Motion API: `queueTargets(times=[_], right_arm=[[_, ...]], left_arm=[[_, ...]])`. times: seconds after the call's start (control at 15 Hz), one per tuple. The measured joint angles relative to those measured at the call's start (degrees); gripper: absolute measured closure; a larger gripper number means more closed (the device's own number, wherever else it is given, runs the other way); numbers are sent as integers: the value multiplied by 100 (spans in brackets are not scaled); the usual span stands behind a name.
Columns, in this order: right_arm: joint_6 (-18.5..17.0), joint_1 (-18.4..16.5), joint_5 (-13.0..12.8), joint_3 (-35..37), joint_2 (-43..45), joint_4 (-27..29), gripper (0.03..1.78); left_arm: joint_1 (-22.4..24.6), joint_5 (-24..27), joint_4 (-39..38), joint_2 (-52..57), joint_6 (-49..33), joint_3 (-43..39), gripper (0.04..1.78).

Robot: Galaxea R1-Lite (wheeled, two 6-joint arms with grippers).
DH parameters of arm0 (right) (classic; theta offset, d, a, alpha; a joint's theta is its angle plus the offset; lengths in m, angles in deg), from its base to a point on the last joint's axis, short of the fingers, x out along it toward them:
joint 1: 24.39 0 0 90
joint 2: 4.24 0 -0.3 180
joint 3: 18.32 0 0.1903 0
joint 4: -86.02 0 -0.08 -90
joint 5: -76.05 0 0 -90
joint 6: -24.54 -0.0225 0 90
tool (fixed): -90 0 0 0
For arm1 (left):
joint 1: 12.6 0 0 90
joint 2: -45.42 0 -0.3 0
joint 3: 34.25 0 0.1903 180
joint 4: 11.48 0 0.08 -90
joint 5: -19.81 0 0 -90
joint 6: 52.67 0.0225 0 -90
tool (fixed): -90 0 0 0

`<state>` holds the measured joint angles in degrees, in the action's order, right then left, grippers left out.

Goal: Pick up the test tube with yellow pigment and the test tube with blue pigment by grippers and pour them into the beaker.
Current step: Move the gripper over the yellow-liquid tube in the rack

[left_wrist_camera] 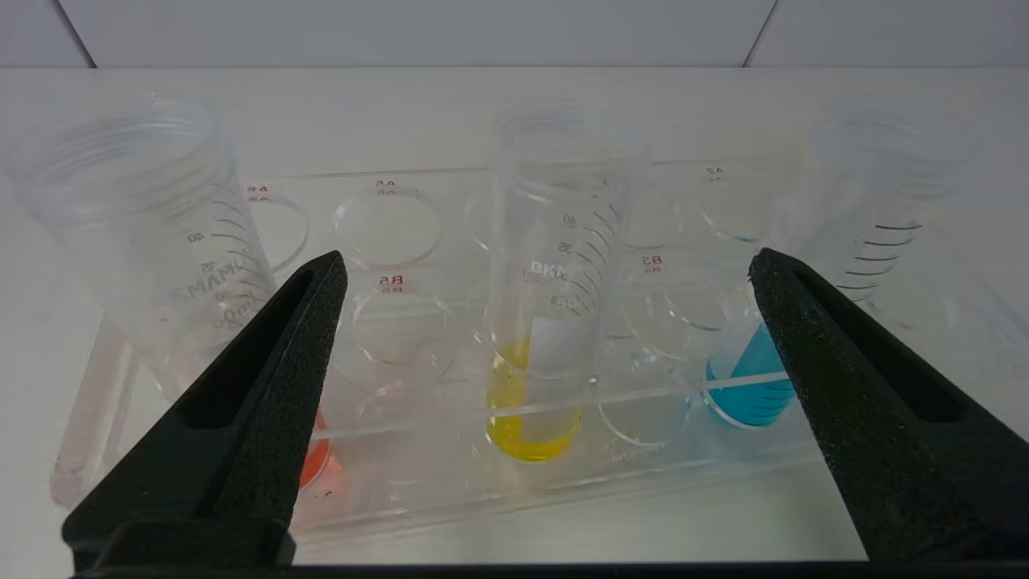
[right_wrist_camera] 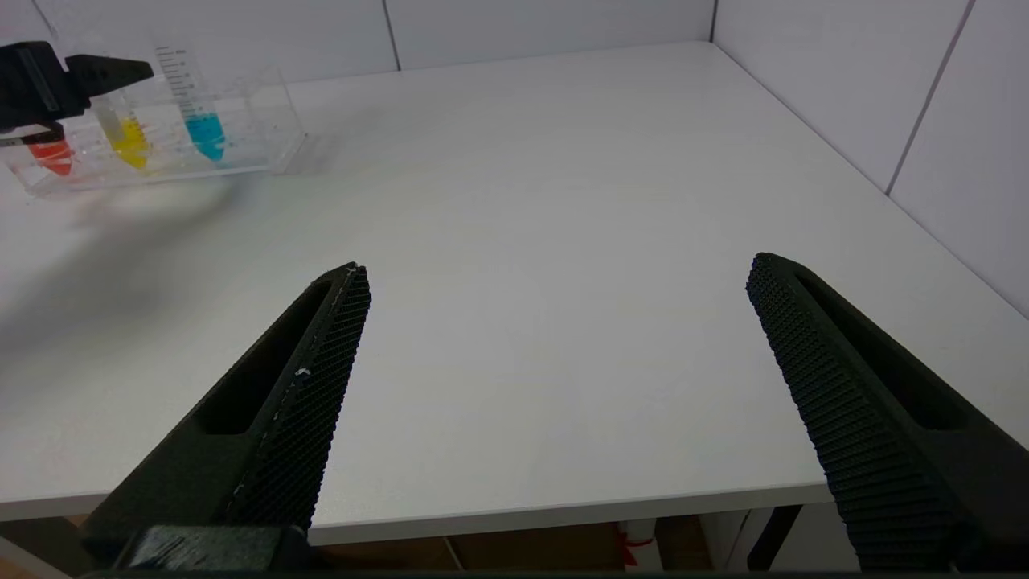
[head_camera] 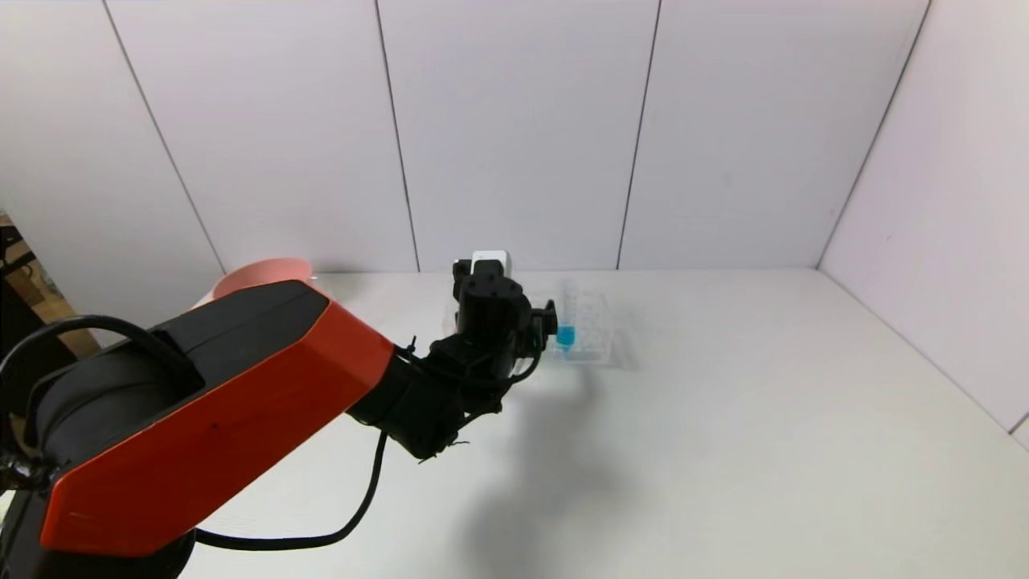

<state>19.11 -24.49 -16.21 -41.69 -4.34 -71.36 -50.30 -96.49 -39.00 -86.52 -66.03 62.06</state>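
Lining my spread left gripper (left_wrist_camera: 547,265) on the yellow tube (left_wrist_camera: 537,354), I should centre it before closing; right gripper (right_wrist_camera: 555,273) idles agape.

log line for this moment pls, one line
left gripper: open, at tube rack, lined up on yellow test tube | blue test tube: in rack | right gripper: open, parked over table

Head camera looks down from afar; both wrist cameras share the tube rack (left_wrist_camera: 450,482), left's close.
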Motion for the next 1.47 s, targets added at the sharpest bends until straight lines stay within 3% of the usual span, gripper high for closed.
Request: queueTargets(times=[1.2,1.27,1.33,1.4,1.47], right_arm=[[0,0,-2,0,0,0,10],[0,0,-2,0,0,0,10],[0,0,-2,0,0,0,10],[0,-6,2,-5,0,-11,10],[0,17,-5,-2,0,0,10]], left_arm=[[439,212,391,-701,57,1041,19],[458,207,417,-720,57,1063,26],[513,179,450,-739,39,1083,91],[474,183,445,-756,49,1107,130],[480,205,447,-769,39,1111,126]])
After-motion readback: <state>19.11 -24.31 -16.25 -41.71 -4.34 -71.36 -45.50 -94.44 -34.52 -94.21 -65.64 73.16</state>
